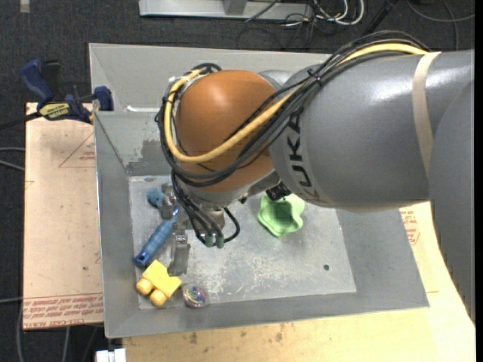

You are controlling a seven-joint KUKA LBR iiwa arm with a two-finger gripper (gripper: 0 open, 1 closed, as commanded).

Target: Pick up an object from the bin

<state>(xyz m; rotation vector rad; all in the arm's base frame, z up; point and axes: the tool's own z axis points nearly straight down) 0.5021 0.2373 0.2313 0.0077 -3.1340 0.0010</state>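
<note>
Now, go gently: the claw (179, 256) hangs low over the near-left part of the bin (302, 270), its tip close to the floor. You cannot tell from this angle whether it is apart or together, since the orange cover (223, 123) and the cables on the wrist hide most of it. Nothing can be seen clamped in it.

Three things crowd round the tip. The blue stick (156, 238) lies slantwise just to its left, perhaps touching it. The yellow block (159, 283) sits just nearer and a little left. The small glittery ball (195, 296) rests by the near wall, slightly to the right. The green lump (281, 214) lies well apart on the right, beside the arm.

The likeliest pick, I judge, is the blue stick or the yellow block. To do this well, centre the claw over one thing alone before you close, so its neighbour is neither nudged away nor pinched along with it. Then lift straight up, and watch that the stick does not swing out.
</note>
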